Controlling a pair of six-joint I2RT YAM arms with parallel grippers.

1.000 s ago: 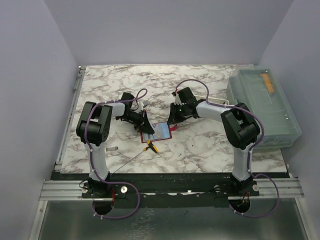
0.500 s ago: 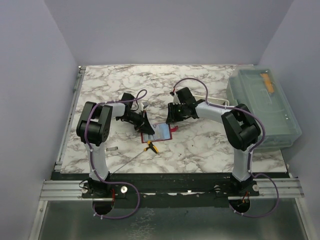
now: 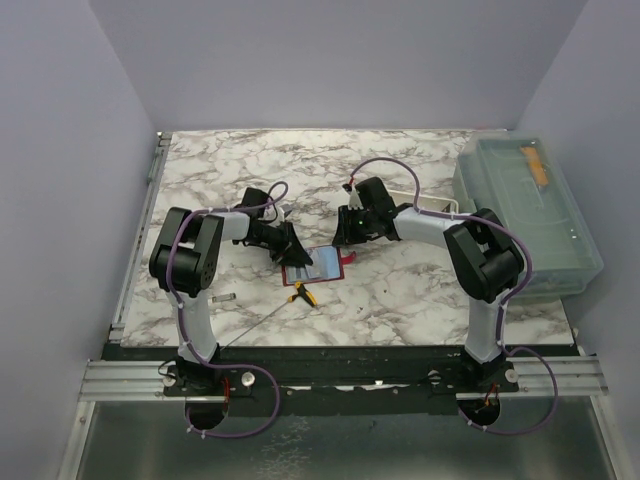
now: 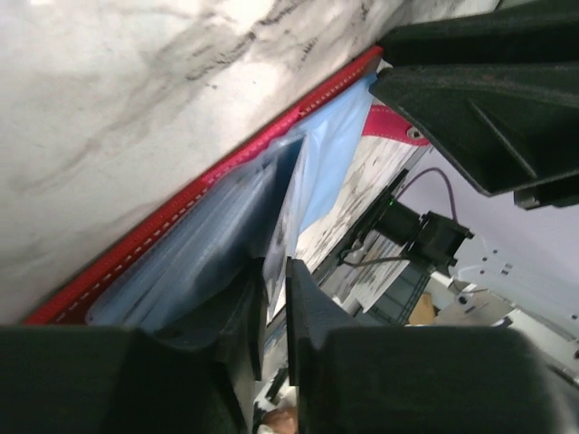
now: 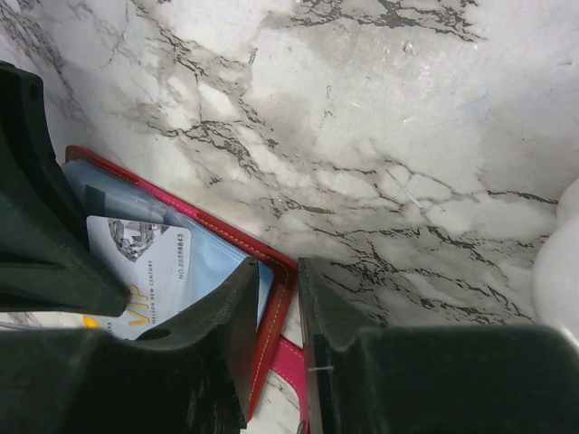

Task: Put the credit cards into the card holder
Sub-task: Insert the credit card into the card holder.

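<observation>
The red card holder [image 3: 318,263] lies open on the marble table, its blue-grey lining up. My left gripper [image 3: 293,250] is at its left edge, shut on a pale blue card [image 4: 282,217] held edge-on against the lining [image 4: 199,253]. In the right wrist view that card [image 5: 145,267] lies over the lining and reads "VIP". My right gripper [image 3: 345,236] is at the holder's right edge. Its jaws are nearly closed, with the red edge [image 5: 280,303] between them. The tan-gold card is not in view.
A yellow-handled thin tool [image 3: 302,293] lies just in front of the holder. A white tray [image 3: 428,204] sits behind the right arm. A large clear lidded bin [image 3: 525,215] stands at the right edge. A small metal piece [image 3: 225,297] lies near the left arm.
Very little. The left arm's elbow has shifted slightly left. Both grippers stay at the card holder's edges.
</observation>
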